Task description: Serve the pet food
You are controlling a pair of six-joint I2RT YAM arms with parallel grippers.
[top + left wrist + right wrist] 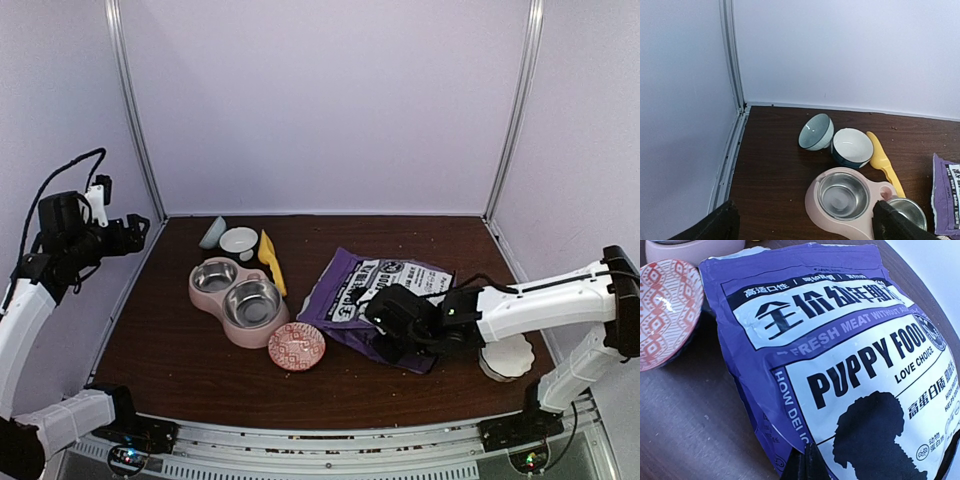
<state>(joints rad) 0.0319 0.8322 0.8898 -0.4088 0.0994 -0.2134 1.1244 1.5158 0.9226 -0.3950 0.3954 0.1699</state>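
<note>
Closing down on the purple bag (350,285) is the step I judge to be in hand, so the pouch can be raised and opened before any pet food reaches the pink double feeder (205,295). No kibble shows anywhere. It must be inside the bag, which lies flat on the table, label up, just to the right of the feeder, with the red-patterned bowl (296,346) near its front corner.

My right gripper (805,461) has its jaws pressed fully together low on the printed face of the bag. From the wrist view I cannot tell whether they have pinched a fold of film or merely met on top of it. The left gripper (135,228) hangs high at the left wall, jaws spread wide and holding nothing.

To do this well I would lift slowly and watch whether the bag's edge rises with the fingers. If it slips free, I would reopen, come in lower at the seam and take a deeper bite. I would bring the left arm across to steady the opposite corner, keeping clear of the yellow scoop (270,260).
</note>
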